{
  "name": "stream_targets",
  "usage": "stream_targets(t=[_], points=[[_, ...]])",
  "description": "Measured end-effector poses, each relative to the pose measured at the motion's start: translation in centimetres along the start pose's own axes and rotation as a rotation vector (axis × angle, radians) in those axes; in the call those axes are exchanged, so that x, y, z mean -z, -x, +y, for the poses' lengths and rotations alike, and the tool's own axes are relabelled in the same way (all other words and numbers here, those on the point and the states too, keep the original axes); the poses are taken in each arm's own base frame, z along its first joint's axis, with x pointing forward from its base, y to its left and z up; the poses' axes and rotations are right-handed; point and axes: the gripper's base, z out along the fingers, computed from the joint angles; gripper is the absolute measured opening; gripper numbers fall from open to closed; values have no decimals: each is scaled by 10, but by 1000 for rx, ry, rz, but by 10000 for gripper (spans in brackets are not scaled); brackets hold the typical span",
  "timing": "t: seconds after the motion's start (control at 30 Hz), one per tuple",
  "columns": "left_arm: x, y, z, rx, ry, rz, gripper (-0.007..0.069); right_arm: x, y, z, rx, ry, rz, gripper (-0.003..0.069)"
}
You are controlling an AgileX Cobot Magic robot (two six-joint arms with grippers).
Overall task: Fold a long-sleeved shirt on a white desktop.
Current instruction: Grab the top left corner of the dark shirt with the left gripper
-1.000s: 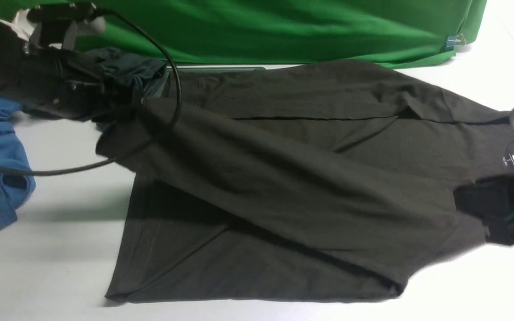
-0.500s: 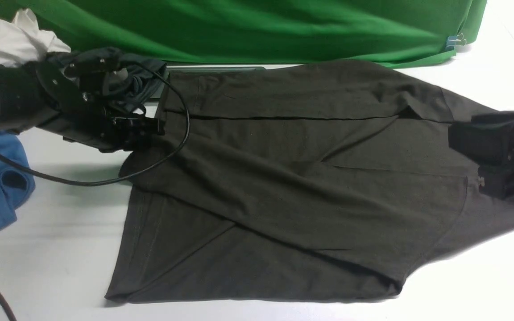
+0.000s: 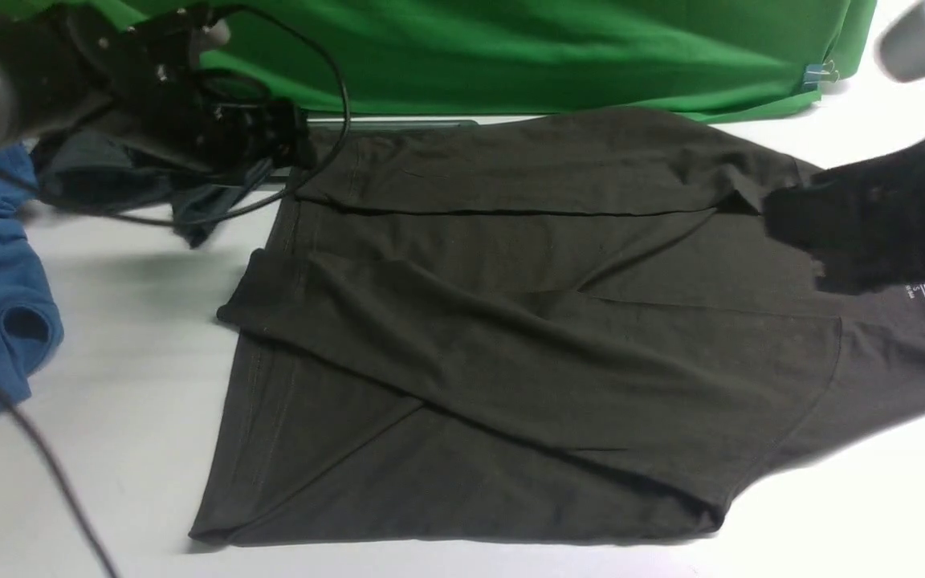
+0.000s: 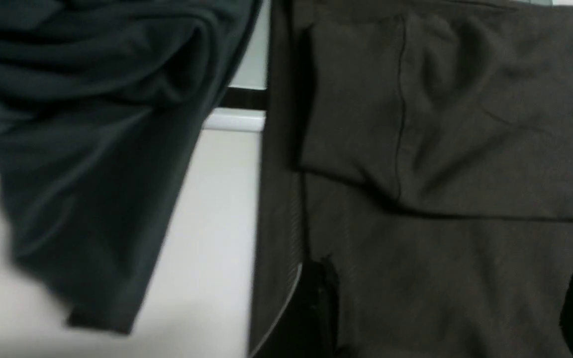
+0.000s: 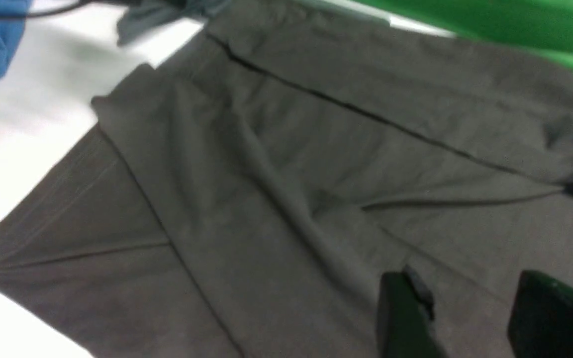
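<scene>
Dark olive-brown knit, the long-sleeved shirt lies across the middle of the white desktop, its hem at the left and its neck label at the right. At the near side, one sleeve is turned inward over the body on a slant, its cuff reaching the hem edge with a slight overhang. Some creases run along that sleeve, though the layer looks mostly flat.

Above the shirt on the right is the right gripper, its fingers parted with nothing between them. At the far side, the other sleeve is laid straight along the body, its cuff close to the hem. The left gripper is over the far left part of the shirt, fingers spread wide, pinching nothing.

So both sleeves appear to be in, which I would call the first stage done. Left to do: perhaps straighten the slanted sleeve, then fold the body itself, which lies at full length from hem to neck.
</scene>
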Motion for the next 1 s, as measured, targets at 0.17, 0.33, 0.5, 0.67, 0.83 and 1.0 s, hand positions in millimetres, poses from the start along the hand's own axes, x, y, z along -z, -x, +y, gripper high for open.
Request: stream_targets(t=[0.17,0.33,0.5,0.67,0.83,1.0], points=[[-37,5,6,66,-19,35,592,-6,-1,1,-20,12,24,293],[-65,6,13,93,-21,27,536,-6,-1,1,-23,15,24,293],[-84,7,20,106,-10,-15,452,-6,-1,1,-24,15,24,293],[-89,9,22,91,1,-55,272,-6,-1,1,-24,16,25,293],[-88,11,22,67,-6,-70,76,-6,-1,1,-25,16,25,293],[-88,11,19,63,-31,-64,29,-6,-1,1,-25,16,25,293]])
